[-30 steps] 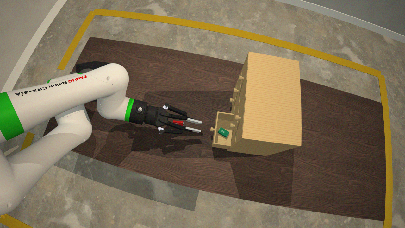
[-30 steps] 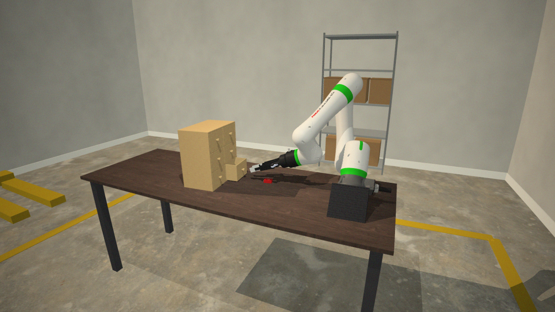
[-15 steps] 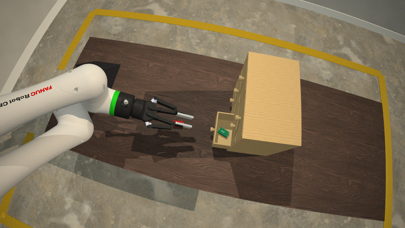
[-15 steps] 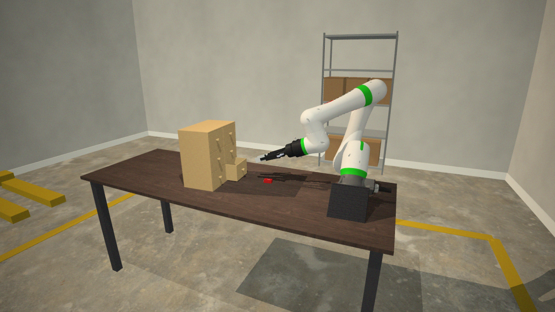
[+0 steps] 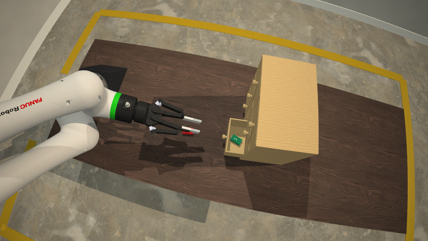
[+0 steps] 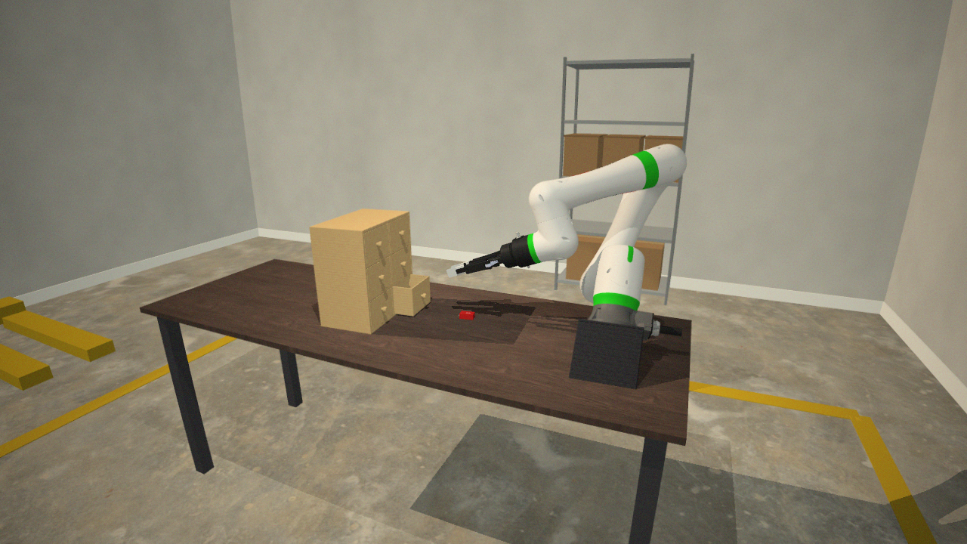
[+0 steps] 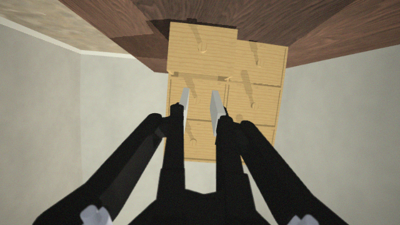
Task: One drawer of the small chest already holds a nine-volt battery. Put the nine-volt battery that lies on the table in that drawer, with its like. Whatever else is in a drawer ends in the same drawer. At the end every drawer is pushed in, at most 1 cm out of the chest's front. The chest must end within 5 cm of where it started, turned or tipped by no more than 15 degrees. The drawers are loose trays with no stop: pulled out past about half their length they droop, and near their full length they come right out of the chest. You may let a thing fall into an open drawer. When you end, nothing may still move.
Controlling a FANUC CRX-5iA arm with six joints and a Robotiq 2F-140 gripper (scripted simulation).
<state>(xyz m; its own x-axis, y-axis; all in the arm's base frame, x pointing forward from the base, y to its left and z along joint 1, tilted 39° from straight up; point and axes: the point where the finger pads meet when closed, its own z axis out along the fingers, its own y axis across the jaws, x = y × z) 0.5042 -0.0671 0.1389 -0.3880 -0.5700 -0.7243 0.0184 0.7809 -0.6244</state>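
Pincer point(image 5: 196, 126) point(image 6: 451, 271) point(image 7: 199, 98) hovers, parted and untouching, above the red battery point(image 5: 188, 133) point(image 6: 467, 315).

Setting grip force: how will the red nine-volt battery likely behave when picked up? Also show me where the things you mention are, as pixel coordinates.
The red battery point(image 5: 188, 132) point(image 6: 466, 315) looks boxy and hard-cased, so it should stay stiff when squeezed. Its flat faces suggest it would slide rather than roll if nudged. It seems to lie low on the table point(image 5: 353, 167) point(image 6: 514, 365), so tipping looks unlikely.

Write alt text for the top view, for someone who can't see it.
A robot gripper, fingers apart, points at a wooden chest with one drawer pulled out. A green battery lies inside; a red one shows partly beneath the gripper.
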